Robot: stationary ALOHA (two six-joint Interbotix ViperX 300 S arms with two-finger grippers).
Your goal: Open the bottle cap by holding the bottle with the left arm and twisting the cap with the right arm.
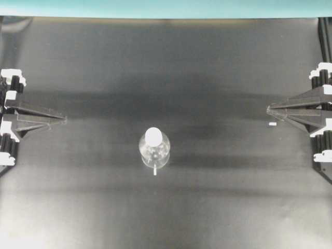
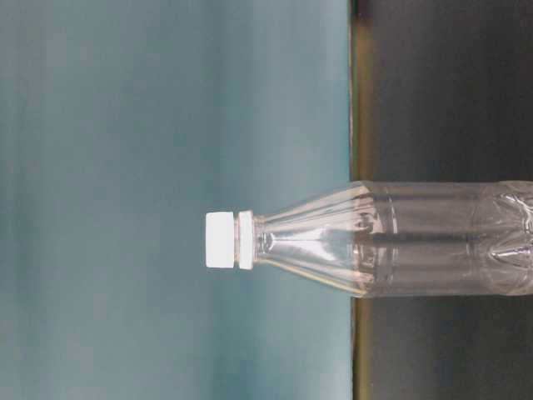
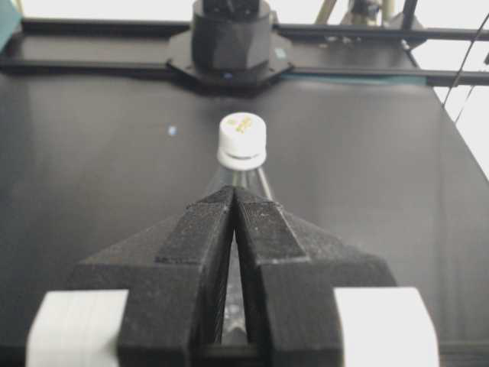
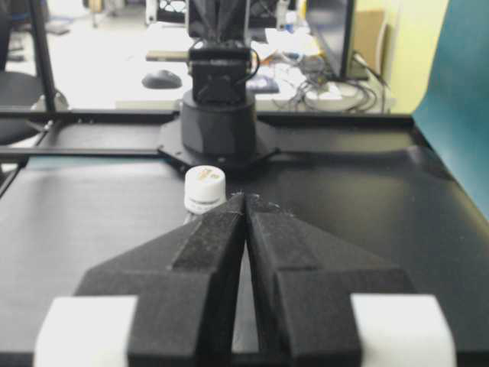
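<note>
Bottle (image 1: 154,149): upright mid-table, well apart from both grippers; base cut off in table-level view.
Bottle cap (image 1: 154,136): still on.
Left gripper (image 1: 64,119): fingers pressed together, empty.
Right gripper (image 1: 268,109): fingers together, empty.

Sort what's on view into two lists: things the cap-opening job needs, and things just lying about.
Needed:
- bottle, upright mid-table
- bottle cap, on
- left end effector, shut
- right end effector, shut

Lying about:
- white fleck on the table
</note>
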